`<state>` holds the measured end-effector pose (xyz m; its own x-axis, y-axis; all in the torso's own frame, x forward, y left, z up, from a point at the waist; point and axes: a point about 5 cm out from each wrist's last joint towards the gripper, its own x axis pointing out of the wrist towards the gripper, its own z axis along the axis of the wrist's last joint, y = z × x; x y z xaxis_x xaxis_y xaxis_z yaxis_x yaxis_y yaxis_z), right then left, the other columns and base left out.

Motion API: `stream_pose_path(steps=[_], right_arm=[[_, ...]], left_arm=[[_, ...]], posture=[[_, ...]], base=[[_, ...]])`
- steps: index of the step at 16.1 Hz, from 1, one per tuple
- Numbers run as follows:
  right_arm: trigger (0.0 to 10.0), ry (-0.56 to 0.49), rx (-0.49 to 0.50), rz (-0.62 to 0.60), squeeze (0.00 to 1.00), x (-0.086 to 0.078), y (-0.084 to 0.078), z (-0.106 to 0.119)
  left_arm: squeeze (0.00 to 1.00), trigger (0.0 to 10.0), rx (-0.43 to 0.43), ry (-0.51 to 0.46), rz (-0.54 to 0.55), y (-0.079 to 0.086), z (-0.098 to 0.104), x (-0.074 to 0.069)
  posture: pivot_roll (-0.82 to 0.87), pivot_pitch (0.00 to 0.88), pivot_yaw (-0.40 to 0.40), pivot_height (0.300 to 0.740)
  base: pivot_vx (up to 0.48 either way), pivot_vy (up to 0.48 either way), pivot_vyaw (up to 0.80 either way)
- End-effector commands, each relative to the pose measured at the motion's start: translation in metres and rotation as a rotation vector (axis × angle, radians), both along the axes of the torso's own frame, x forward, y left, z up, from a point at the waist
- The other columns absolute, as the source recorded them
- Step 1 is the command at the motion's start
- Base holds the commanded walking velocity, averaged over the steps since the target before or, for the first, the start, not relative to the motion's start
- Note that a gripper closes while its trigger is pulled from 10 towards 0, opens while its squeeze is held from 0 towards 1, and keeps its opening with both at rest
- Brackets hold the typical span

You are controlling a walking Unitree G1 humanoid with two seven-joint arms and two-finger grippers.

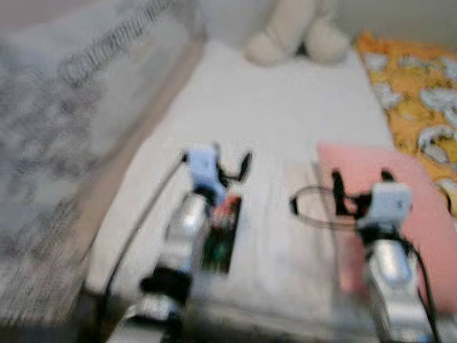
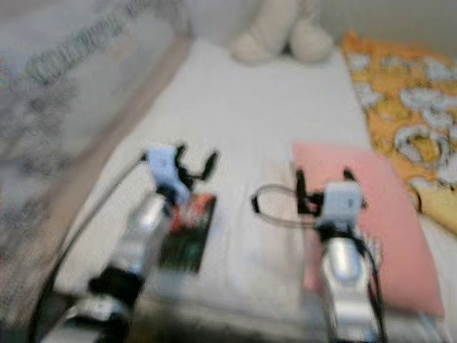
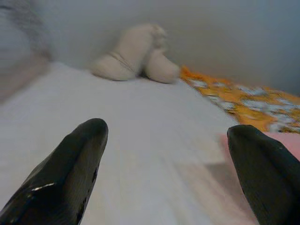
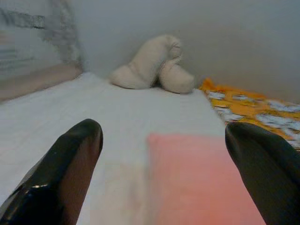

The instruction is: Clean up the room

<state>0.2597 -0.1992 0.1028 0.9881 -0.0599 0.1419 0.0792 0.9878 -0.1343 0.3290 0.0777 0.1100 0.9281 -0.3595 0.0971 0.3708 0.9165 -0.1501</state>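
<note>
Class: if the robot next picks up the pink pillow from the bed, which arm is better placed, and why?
Right. The right gripper, fingers open, hovers over the pink pillow's near edge. The left gripper hangs over white sheet, beside a dark flat packet.

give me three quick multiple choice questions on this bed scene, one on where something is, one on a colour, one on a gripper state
1. Where is the cream plush toy?
A. at the far end of the bed
B. on the pink pillow
C. between the left gripper's fingers

2. What colour is the pillow under the right gripper?
A. blue
B. pink
C. green

3. How are the left gripper fingers set?
A. shut on the toy
B. shut on nothing
C. open, holding nothing

Answers:
1. A, the toy lies by the far wall, well beyond both grippers.
2. B, both eye views show a pink pillow beside the orange patterned blanket.
3. C, the left wrist view shows the two black fingers wide apart with bare sheet between them.
</note>
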Motion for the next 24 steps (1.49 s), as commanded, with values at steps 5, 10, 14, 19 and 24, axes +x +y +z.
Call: stream_pose_path(steps=[5,10,14,19,24], right_arm=[[10.0,0.032,0.017,-0.001,0.0,-0.005,0.002,-0.007],[10.0,0.065,0.033,-0.026,0.0,-0.013,-0.002,-0.015],[10.0,0.073,0.029,-0.022,0.0,-0.014,-0.001,-0.017],[10.0,0.095,0.028,-0.061,0.0,-0.016,-0.005,-0.022],[10.0,0.082,0.03,-0.05,0.0,-0.016,-0.005,-0.02]], left_arm=[[0.0,10.0,0.017,0.002,-0.005,0.0,0.003,-0.001],[0.0,10.0,0.044,0.02,0.021,0.004,0.007,0.011],[0.0,10.0,0.066,0.025,0.018,0.001,0.007,0.014],[0.0,10.0,0.093,0.005,-0.001,0.004,0.01,0.021],[0.0,10.0,0.123,0.059,0.075,0.019,0.007,0.031]], posture=[[-0.06,0.0,0.047,0.732],[-0.07,0.0,0.055,0.732],[-0.07,0.0,0.06,0.732],[-0.08,0.0,0.062,0.732],[-0.08,0.0,0.068,0.732]], base=[[0.0,-0.48,0.0],[0.0,-0.468,0.0],[0.0,-0.441,0.0],[0.0,-0.434,-0.32],[0.048,-0.169,-0.1]])
